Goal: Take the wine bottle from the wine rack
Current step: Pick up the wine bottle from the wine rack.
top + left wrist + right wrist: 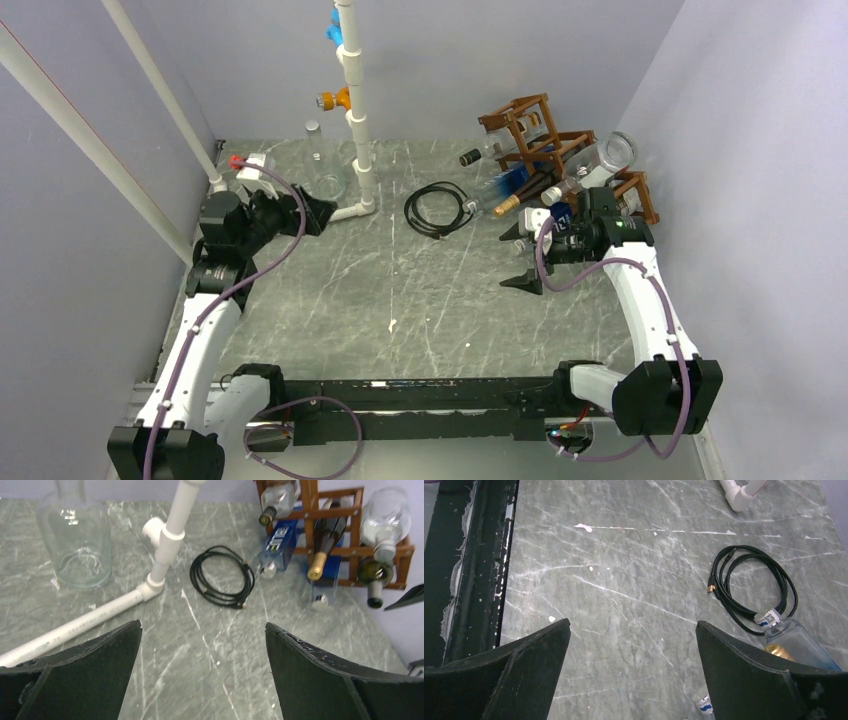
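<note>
Two white arms stretch forward over the grey marbled table [420,300], left claw [303,213] and right claw [519,258] both spread wide and empty, the right near the far-right reddish-brown wooden wine rack [528,124], where the dark, gold-capped wine bottle [326,539] rests slanted.

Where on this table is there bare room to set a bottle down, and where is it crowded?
The widest bare patch of table runs from the cable coil to the near black rail, between the left gripper and right gripper. Crowded: the far right corner, with the wine rack and its bottles, and around the white pipe.
</note>
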